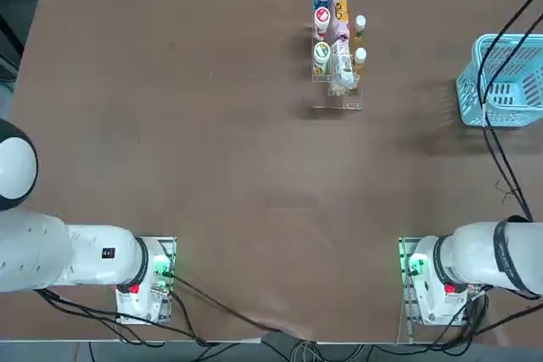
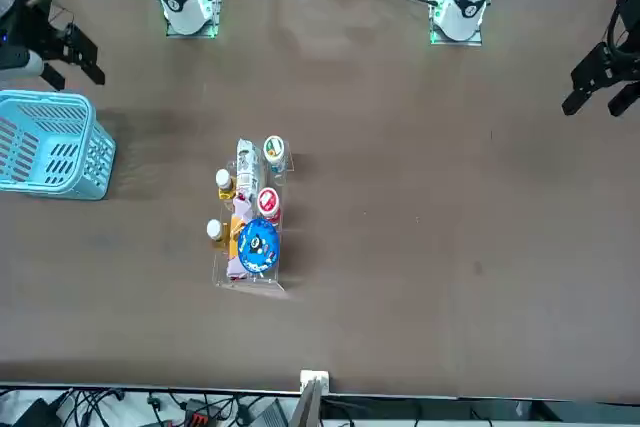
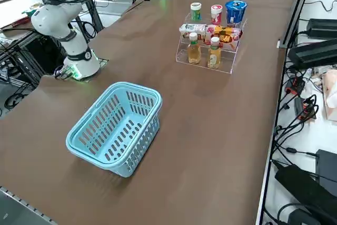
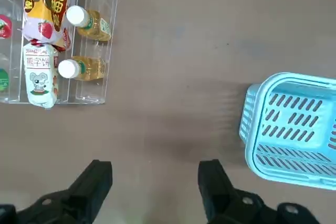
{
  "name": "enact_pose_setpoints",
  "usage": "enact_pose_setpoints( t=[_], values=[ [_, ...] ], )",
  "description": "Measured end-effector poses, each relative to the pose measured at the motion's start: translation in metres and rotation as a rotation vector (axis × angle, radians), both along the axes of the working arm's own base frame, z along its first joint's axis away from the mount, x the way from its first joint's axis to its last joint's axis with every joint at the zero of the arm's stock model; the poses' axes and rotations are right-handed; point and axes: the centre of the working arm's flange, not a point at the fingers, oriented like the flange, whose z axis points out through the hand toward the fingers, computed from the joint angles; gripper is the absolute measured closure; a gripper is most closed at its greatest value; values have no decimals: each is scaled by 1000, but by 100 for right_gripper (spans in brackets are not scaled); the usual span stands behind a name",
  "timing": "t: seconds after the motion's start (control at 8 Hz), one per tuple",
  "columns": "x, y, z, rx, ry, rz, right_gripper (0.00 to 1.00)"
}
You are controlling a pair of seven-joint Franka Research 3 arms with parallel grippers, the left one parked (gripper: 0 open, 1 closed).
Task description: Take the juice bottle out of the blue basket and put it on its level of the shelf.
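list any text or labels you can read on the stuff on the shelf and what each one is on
"熊字饼": white snack packet with a mouse drawing, on the shelf.
Yellow and pink packet: characters too blurred to read.
Two juice bottles, blue can: labels too small to read.
Blue basket: no text.

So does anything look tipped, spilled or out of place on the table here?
Nothing stands out. The blue basket sits upright and empty, two juice bottles stand upright on the shelf, and the right gripper hangs open, holding nothing.
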Motion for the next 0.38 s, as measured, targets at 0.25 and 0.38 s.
enact_pose_setpoints(
  t=[0.25, 0.38],
  values=[
    [-3, -8, 4, 1, 5, -18, 0],
    [-3, -9, 6, 2, 4, -20, 0]
  ],
)
